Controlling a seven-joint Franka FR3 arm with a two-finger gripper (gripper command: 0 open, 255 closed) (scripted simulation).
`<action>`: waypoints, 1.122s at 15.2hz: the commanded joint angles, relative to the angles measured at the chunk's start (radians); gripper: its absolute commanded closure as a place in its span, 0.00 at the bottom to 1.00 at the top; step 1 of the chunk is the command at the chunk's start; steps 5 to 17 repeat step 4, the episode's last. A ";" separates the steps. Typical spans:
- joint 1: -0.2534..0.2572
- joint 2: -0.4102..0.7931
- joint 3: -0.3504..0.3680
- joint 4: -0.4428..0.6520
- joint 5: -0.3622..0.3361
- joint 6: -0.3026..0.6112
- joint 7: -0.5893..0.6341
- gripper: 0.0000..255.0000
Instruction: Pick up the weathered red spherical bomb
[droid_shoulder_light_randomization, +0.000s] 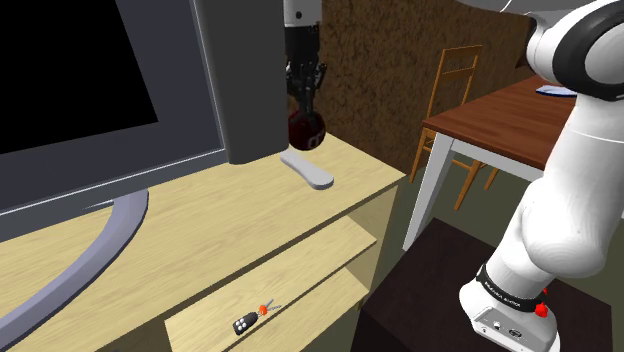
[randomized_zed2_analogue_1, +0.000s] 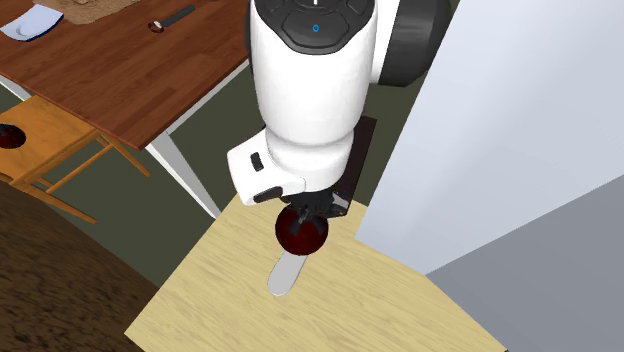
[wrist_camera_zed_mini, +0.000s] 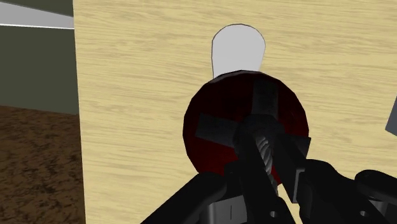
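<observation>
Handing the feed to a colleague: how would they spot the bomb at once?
Find the big dark television on the pale wooden cabinet. Past its far edge, the black hand grips a dark red ball by its top. Its neighbour, a flat grey bar, is pale and long; the ball is round.

The white Franka arm (droid_shoulder_light_randomization: 556, 225) stood on its base at the near right and arched overhead to the far left. Its wrist (randomized_zed2_analogue_1: 305, 90) pointed straight down. The black gripper (wrist_camera_zed_mini: 261, 162) hung vertical, fingers (wrist_camera_zed_mini: 207, 194) pinched on the fuse atop the dark red bomb (wrist_camera_zed_mini: 216, 121).
</observation>
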 joint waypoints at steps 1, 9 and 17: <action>0.001 0.006 0.001 0.038 -0.002 -0.032 0.000 1.00; 0.003 0.015 0.002 0.065 -0.004 -0.051 0.001 1.00; 0.003 0.015 0.002 0.065 -0.004 -0.051 0.001 1.00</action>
